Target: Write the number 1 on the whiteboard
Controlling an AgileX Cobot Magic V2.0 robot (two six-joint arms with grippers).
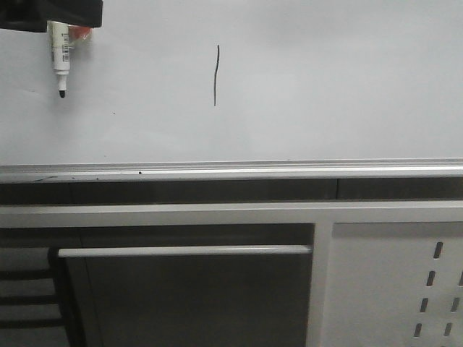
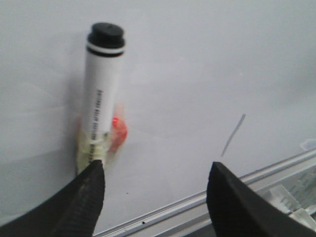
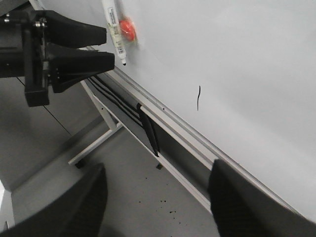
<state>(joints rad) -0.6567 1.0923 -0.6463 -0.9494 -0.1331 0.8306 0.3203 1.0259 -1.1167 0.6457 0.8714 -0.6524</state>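
— Left gripper: how do its jaws stand?

— Partly open, holding nothing. In the left wrist view one dark ribbed finger sits just at the marker pen, near its lower end, but I cannot tell whether it touches; the other finger is well apart from it. In the right wrist view the same gripper points at the pen with its tips just short of it.

— And the pen itself?

— It hangs on the whiteboard by a small red-orange holder, tip down, near the board's upper left corner in the front view. It is the only thing the holder carries.

— Right gripper?

— Right gripper is also parted, empty, away from the board, over the floor.

— Where is the number 1?

— The number 1 is a thin, slightly wavy black vertical stroke on the board, right of the pen and well apart from it, above the silver bottom rail. It also shows in the right wrist view and, blurred, in the left.

— Anything below?

— A white panel with slanted slots at lower right.
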